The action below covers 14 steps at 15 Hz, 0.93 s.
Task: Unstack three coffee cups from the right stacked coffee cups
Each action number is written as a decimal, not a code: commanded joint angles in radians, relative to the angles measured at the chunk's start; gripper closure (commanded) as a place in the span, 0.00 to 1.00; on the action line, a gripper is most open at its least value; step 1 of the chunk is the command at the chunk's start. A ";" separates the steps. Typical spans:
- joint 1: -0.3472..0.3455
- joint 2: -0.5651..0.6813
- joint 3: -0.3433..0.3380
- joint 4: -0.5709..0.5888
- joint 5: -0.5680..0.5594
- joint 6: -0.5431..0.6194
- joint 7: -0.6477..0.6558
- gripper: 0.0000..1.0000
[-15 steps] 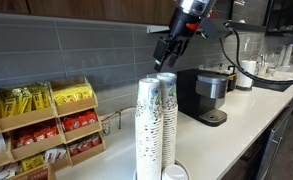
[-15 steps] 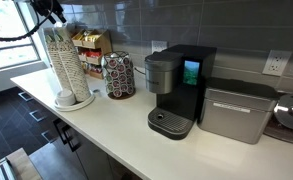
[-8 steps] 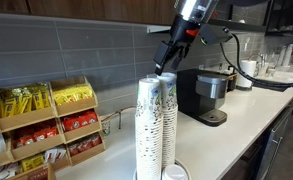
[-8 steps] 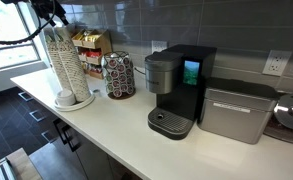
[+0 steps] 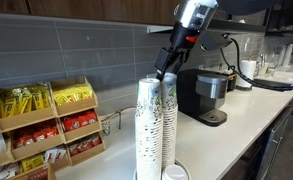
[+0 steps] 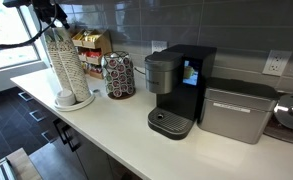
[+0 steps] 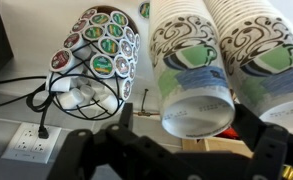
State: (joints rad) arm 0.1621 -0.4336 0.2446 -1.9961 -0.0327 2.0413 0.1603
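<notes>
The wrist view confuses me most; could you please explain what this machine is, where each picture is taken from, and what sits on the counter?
It is one robot arm with a two-fingered gripper, steered remotely by a person. Both exterior views come from cameras standing in the room; the wrist view comes from a camera on the arm, looking past the dark fingers. On the counter stand two tall stacks of paper cups, a wire rack of coffee pods, a coffee machine and a snack shelf. The gripper is open, its fingers either side of one stack's top, holding nothing.
</notes>
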 commanded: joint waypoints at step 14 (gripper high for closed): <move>0.013 -0.011 -0.005 0.016 0.029 -0.025 -0.011 0.58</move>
State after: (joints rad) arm 0.1672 -0.4329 0.2447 -1.9891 -0.0148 2.0413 0.1603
